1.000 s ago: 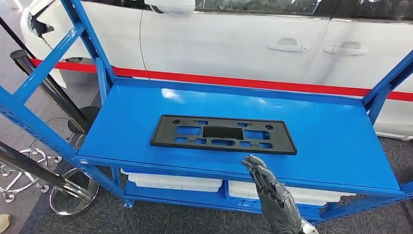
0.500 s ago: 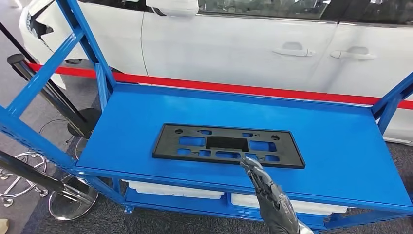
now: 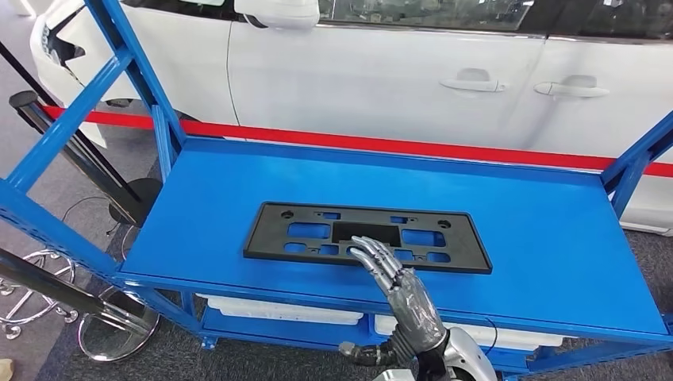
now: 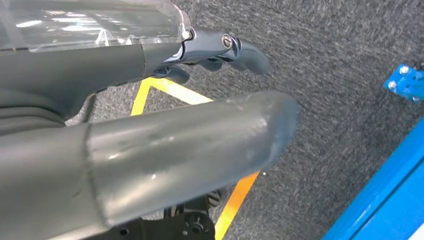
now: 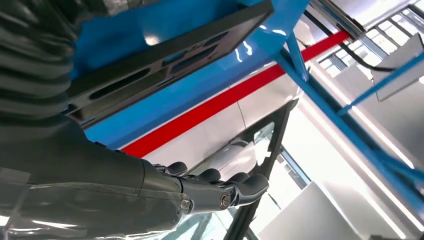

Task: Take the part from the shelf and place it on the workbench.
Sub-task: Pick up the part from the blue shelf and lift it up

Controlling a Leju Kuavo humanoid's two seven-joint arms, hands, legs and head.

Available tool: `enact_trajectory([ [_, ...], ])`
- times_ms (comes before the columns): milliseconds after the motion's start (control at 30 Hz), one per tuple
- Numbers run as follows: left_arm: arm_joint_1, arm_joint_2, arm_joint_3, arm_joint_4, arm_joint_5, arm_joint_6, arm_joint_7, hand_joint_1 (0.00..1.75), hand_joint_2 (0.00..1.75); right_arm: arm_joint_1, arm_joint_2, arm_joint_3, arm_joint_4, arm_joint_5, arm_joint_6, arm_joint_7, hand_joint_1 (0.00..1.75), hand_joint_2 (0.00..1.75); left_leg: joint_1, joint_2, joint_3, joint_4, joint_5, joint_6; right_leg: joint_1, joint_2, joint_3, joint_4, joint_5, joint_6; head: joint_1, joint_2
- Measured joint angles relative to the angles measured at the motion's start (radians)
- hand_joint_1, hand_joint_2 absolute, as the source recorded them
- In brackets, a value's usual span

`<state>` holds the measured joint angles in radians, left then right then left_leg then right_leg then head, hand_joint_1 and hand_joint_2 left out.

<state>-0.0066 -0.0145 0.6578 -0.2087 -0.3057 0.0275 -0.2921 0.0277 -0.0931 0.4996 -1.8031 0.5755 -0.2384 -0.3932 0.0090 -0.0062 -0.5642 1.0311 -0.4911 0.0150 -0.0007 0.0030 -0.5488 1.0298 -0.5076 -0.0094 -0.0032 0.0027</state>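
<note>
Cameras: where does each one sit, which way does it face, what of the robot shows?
Head view: high on the body, facing forward and down at the blue shelf, the black part and a white car; the right hand reaches over the part's near edge.
Left wrist view: behind the left hand, looking down at grey carpet and a yellow floor line.
Right wrist view: behind the right hand, looking along the shelf at the part.
Shared by head and right wrist views: part, shelf, car.
</note>
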Motion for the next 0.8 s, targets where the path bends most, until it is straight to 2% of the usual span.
enact_trajectory([
  [67,0.001,-0.001,0.003,0.0,-0.006,-0.001,0.001,0.0,0.0,-0.024,0.0,0.023,0.03,0.038,-0.024,0.028,0.0,1.75,0.003,0.0,0.0,-0.005,0.006,0.012,-0.002,0.0,-0.003,0.006,-0.007,0.009,0.0,0.0],
  [100,0.001,-0.001,0.004,0.0,-0.01,-0.003,0.001,0.0,0.0,-0.037,-0.001,0.033,0.044,0.069,-0.039,0.051,0.0,1.75,0.004,0.001,0.0,-0.009,0.009,0.018,-0.003,-0.001,-0.011,0.026,-0.021,0.014,0.0,0.0],
  [133,0.0,-0.001,0.005,0.0,-0.016,-0.005,0.001,0.0,0.0,-0.052,-0.002,0.044,0.061,0.112,-0.057,0.08,0.0,1.75,0.006,0.002,0.001,-0.012,0.011,0.023,-0.005,-0.001,-0.028,0.064,-0.046,0.019,0.0,0.0],
  [200,-0.001,-0.001,0.005,0.0,-0.03,-0.009,0.005,0.0,0.0,-0.085,-0.003,0.07,0.113,0.216,-0.097,0.146,0.0,1.75,0.006,0.005,-0.001,-0.012,0.012,0.026,-0.008,-0.001,-0.088,0.188,-0.106,0.028,0.0,0.0],
  [233,-0.001,-0.001,0.005,0.0,-0.037,-0.01,0.008,0.0,0.0,-0.101,-0.003,0.082,0.144,0.265,-0.114,0.176,0.0,1.75,0.006,0.006,-0.002,-0.012,0.012,0.026,-0.01,-0.002,-0.115,0.242,-0.123,0.03,0.0,0.0],
  [267,-0.002,-0.001,0.005,0.0,-0.044,-0.011,0.01,0.0,0.0,-0.114,-0.003,0.093,0.176,0.305,-0.129,0.202,0.0,1.75,0.006,0.005,-0.001,-0.012,0.011,0.026,-0.011,-0.002,-0.13,0.269,-0.121,0.03,0.0,0.0],
  [300,-0.002,-0.001,0.005,0.0,-0.049,-0.012,0.013,0.0,0.0,-0.126,-0.003,0.1,0.204,0.331,-0.14,0.219,0.0,1.75,0.006,0.004,0.0,-0.012,0.011,0.026,-0.012,-0.002,-0.127,0.256,-0.1,0.029,0.0,0.0],
  [367,-0.003,-0.002,0.005,0.0,-0.053,-0.013,0.016,0.0,0.0,-0.147,-0.003,0.109,0.246,0.358,-0.152,0.238,0.0,1.75,0.006,0.001,0.005,-0.012,0.009,0.024,-0.011,-0.002,-0.077,0.14,-0.026,0.022,0.0,0.0],
  [400,-0.004,-0.002,0.005,0.0,-0.054,-0.014,0.016,0.0,0.0,-0.156,-0.003,0.112,0.261,0.362,-0.155,0.241,0.0,1.75,0.005,0.0,0.006,-0.011,0.007,0.021,-0.009,-0.002,-0.049,0.078,0.001,0.016,0.0,0.0],
  [433,-0.004,-0.003,0.005,0.0,-0.055,-0.014,0.016,0.0,0.0,-0.164,-0.003,0.115,0.273,0.364,-0.156,0.242,0.0,1.75,0.004,0.0,0.005,-0.01,0.006,0.017,-0.006,-0.002,-0.03,0.032,0.016,0.011,0.0,0.0],
  [500,-0.005,-0.005,0.005,0.0,-0.057,-0.014,0.017,0.0,0.0,-0.175,-0.003,0.121,0.293,0.367,-0.158,0.244,0.0,1.75,0.002,0.0,0.002,-0.011,0.007,0.007,0.0,-0.002,-0.021,0.004,0.016,0.004,0.0,0.0],
  [567,-0.005,-0.005,0.005,0.0,-0.057,-0.015,0.018,0.0,0.0,-0.178,-0.002,0.124,0.306,0.367,-0.158,0.245,0.0,1.75,0.003,0.0,0.002,-0.011,0.003,-0.005,-0.004,-0.002,-0.018,-0.007,0.019,-0.004,0.0,0.0],
  [600,-0.005,-0.005,0.005,0.0,-0.057,-0.015,0.018,0.0,0.0,-0.18,-0.002,0.125,0.31,0.368,-0.158,0.245,0.0,1.75,0.004,0.0,-0.003,0.003,-0.008,-0.01,-0.006,-0.003,-0.015,-0.014,0.022,-0.009,0.0,0.0],
  [633,-0.006,-0.005,0.005,0.0,-0.057,-0.016,0.018,0.0,0.0,-0.183,-0.002,0.126,0.315,0.368,-0.158,0.245,0.0,1.75,0.004,0.001,-0.018,0.038,-0.03,-0.015,-0.009,-0.004,-0.012,-0.019,0.024,-0.015,0.0,0.0],
  [733,-0.005,-0.005,0.005,0.0,-0.058,-0.016,0.018,0.0,0.0,-0.186,-0.002,0.128,0.327,0.372,-0.159,0.249,0.0,1.75,0.005,0.001,-0.107,0.224,-0.116,-0.024,-0.006,-0.007,-0.011,-0.019,0.024,-0.023,0.0,0.0],
  [767,-0.004,-0.005,0.005,0.0,-0.059,-0.016,0.019,0.0,0.0,-0.186,-0.002,0.129,0.33,0.379,-0.161,0.255,0.0,1.75,0.005,0.001,-0.126,0.26,-0.121,-0.026,-0.005,-0.007,-0.011,-0.018,0.022,-0.024,0.0,0.0],
  [800,-0.003,-0.005,0.005,0.0,-0.062,-0.017,0.019,0.0,0.0,-0.186,-0.001,0.13,0.334,0.391,-0.167,0.265,0.0,1.75,0.005,0.001,-0.128,0.258,-0.105,-0.027,-0.005,-0.007,-0.01,-0.015,0.02,-0.024,0.0,0.0],
])
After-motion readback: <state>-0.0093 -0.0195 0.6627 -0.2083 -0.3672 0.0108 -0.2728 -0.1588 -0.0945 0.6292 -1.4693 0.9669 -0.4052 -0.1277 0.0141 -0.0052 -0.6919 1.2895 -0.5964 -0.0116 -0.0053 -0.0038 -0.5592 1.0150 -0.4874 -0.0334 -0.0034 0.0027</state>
